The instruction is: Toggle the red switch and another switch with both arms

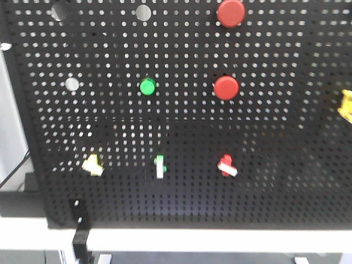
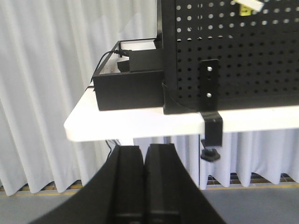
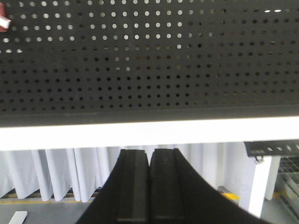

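Front view: red switch (image 1: 226, 165) and yellow switch (image 1: 93, 165) sit on the pegboard's (image 1: 275, 137) bottom row, nothing touching them. Left gripper (image 2: 145, 154) and right gripper (image 3: 149, 156) are each closed, below the table (image 2: 140, 123) edge. We judge both toggles are not yet done.

We see a black pegboard (image 1: 275, 165) upright on a white table (image 1: 220, 239), bearing two round red buttons (image 1: 230, 13) (image 1: 226, 87), a green button (image 1: 147, 86) and a slim white switch (image 1: 160, 166). A black box (image 2: 128, 88) sits beside the board.
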Controlling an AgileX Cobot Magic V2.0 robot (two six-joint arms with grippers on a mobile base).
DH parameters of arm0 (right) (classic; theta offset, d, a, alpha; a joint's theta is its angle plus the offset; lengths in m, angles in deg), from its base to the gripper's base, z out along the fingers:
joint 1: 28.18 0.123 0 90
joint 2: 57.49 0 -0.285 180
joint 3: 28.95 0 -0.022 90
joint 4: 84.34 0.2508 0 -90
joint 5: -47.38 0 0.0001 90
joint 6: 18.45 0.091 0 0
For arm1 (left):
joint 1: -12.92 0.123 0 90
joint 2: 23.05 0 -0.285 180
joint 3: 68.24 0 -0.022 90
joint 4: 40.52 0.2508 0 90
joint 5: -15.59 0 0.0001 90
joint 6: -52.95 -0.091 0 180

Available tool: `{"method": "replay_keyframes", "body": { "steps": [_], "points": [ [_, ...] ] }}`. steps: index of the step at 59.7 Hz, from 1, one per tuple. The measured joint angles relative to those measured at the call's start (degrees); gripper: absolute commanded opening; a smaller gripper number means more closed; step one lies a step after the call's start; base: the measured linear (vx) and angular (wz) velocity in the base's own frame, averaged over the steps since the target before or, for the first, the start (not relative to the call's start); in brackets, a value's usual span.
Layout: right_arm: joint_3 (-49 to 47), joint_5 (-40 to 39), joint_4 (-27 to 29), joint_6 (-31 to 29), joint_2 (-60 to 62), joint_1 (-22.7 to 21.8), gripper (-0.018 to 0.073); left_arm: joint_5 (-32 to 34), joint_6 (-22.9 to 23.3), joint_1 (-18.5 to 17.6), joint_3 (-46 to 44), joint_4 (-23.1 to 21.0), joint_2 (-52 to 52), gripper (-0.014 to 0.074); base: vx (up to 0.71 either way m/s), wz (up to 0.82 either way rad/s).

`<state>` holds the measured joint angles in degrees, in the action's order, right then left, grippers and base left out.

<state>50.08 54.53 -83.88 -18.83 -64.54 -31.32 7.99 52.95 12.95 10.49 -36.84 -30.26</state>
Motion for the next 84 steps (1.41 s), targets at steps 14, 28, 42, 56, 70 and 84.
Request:
{"method": "replay_keyframes", "body": {
  "steps": [14,28,42,56,70,84],
  "points": [
    [0.00,0.00,0.00,0.00,0.00,0.00,-0.0006,0.00,0.00,0.00,0.00,0.00,0.00,0.0002,0.23,0.01],
    [0.00,0.00,0.00,0.00,0.00,0.00,-0.0006,0.00,0.00,0.00,0.00,0.00,0.00,0.0002,0.16,0.00],
    [0.00,0.00,0.00,0.00,0.00,0.00,-0.0006,0.00,0.00,0.00,0.00,0.00,0.00,0.0002,0.10,-0.01],
    [0.00,0.00,0.00,0.00,0.00,0.00,-0.0006,0.00,0.00,0.00,0.00,0.00,0.00,0.0002,0.04,-0.01],
    [0.00,0.00,0.00,0.00,0.00,0.00,-0.0006,0.00,0.00,0.00,0.00,0.00,0.00,0.0002,0.00,0.00],
    [0.00,0.00,0.00,0.00,0.00,0.00,-0.0006,0.07,0.00,0.00,0.00,0.00,0.00,0.0002,0.00,0.00]
  ]
}}
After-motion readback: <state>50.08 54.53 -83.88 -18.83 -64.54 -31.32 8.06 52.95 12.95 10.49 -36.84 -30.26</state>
